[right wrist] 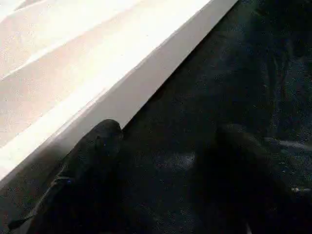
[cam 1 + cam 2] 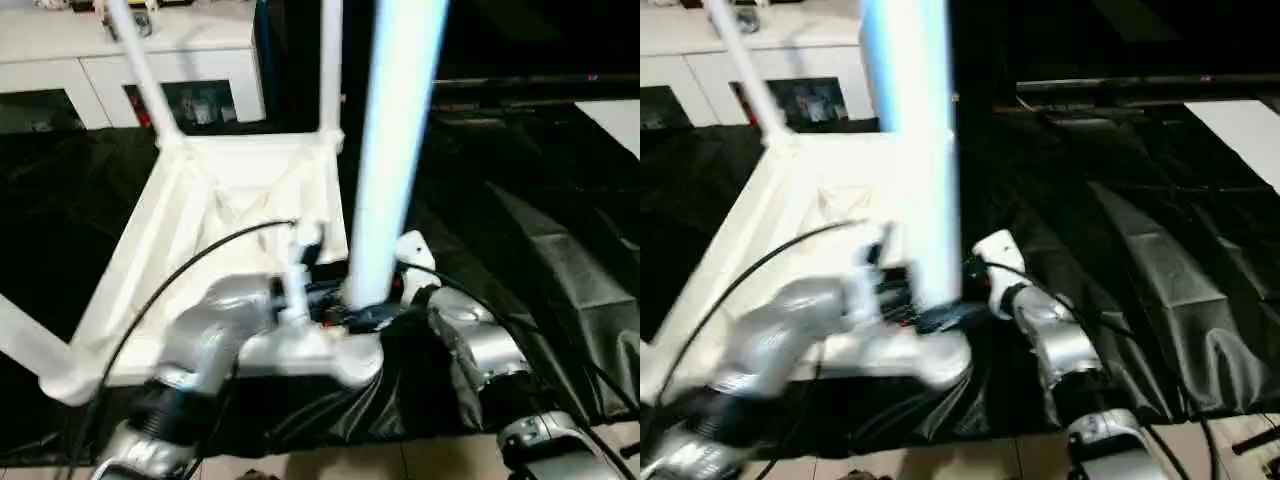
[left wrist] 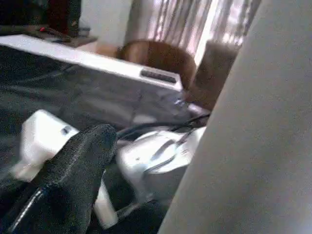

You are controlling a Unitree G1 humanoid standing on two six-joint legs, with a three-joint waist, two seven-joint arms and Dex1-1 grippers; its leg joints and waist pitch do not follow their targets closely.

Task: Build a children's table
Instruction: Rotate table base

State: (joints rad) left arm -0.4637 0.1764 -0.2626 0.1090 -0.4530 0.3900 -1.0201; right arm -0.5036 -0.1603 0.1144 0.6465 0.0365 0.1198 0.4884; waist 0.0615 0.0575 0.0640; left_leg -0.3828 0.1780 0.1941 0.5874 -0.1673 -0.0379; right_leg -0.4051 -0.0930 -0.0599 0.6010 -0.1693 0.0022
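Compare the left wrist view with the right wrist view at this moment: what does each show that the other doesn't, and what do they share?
Left wrist view: a close white table leg, the silver right arm with its white block, a brown chair and curtains behind.

Right wrist view: the white rim of the table top running diagonally, with the right gripper open above the dark cloth beside it.

Both: black fingers in the foreground, the black cloth covering the work table, and white parts of the children's table.
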